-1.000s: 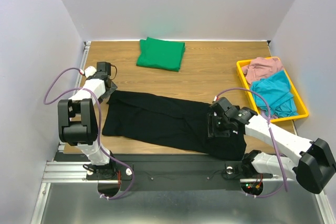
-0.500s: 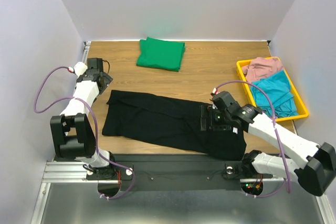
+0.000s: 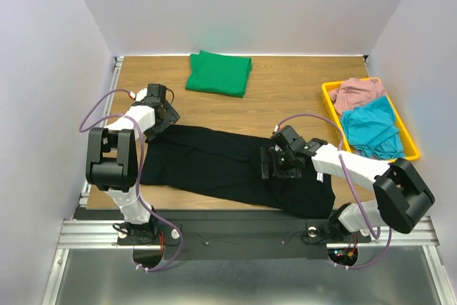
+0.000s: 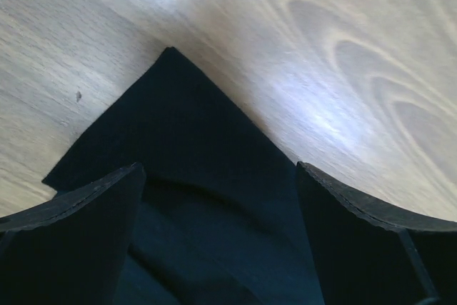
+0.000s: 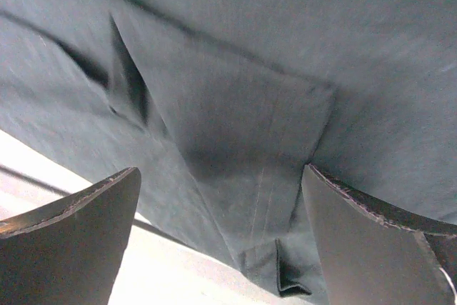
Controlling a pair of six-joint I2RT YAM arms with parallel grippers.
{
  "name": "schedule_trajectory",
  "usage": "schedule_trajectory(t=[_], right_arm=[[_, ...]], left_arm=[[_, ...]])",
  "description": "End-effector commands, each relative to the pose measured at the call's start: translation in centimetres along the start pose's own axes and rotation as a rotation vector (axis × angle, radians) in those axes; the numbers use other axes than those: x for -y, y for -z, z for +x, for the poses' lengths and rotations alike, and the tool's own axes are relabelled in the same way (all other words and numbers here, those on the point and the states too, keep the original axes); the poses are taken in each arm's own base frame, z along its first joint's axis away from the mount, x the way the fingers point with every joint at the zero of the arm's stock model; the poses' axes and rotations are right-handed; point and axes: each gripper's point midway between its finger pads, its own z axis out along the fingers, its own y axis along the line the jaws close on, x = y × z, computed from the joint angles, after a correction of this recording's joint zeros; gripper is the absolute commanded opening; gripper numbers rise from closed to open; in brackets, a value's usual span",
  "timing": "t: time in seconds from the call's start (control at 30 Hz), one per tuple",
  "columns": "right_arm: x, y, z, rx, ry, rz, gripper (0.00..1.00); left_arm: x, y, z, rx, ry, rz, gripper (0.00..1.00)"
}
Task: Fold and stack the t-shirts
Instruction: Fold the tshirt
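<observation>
Though hidden overhead, t-shirt corner [image 4: 171, 112] between left fingers [image 4: 78, 248].

This is looking like a robotics lab, with a test cell rather than a lived-in room filling the top view. Plain pale walls [image 3: 235, 5] are boxing in a small wooden tabletop [image 3: 285, 101] on three sides. Two white-and-black arms, the left arm [image 3: 111, 166] and the right arm [image 3: 357, 169], are standing bolted to a black mounting bar [image 3: 235, 230] and an aluminium rail [image 3: 86, 232], with purple cables [image 3: 98, 104] looping loose and small lights [image 3: 344, 253] glowing at one base. A black t-shirt [image 3: 214, 162], a green t-shirt [image 3: 218, 73] and a yellow bin [image 3: 326, 98] of clothes are lying on the wood.
</observation>
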Motion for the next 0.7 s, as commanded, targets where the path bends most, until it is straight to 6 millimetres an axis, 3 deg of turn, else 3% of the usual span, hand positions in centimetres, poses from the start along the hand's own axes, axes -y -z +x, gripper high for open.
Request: schedule_trajectory(t=[0.0, 0.2, 0.33, 0.47, 0.67], right_arm=[[-1.7, -0.3, 1.6, -0.052, 0.045, -0.132, 1.00], [-4.4, 2.2, 4.0, -0.118, 0.131, -0.346, 1.00], [-7.0, 5.1, 5.2, -0.133, 0.217, -0.541, 1.00], [-8.2, 6.8, 6.2, -0.155, 0.263, -0.647, 1.00], [-8.4, 7.0, 6.4, -0.140, 0.290, -0.653, 1.00]], left_arm=[[-1.0, -0.9, -0.1, 0.017, -0.011, -0.024, 0.98], [-3.4, -2.6, 0.5, -0.017, -0.001, -0.086, 0.98], [-4.7, -2.7, 0.3, -0.016, 0.019, -0.108, 0.98], [-5.9, -2.6, -0.4, -0.004, 0.043, -0.131, 0.98], [-6.2, -2.3, -0.8, 0.001, 0.052, -0.135, 0.98]])
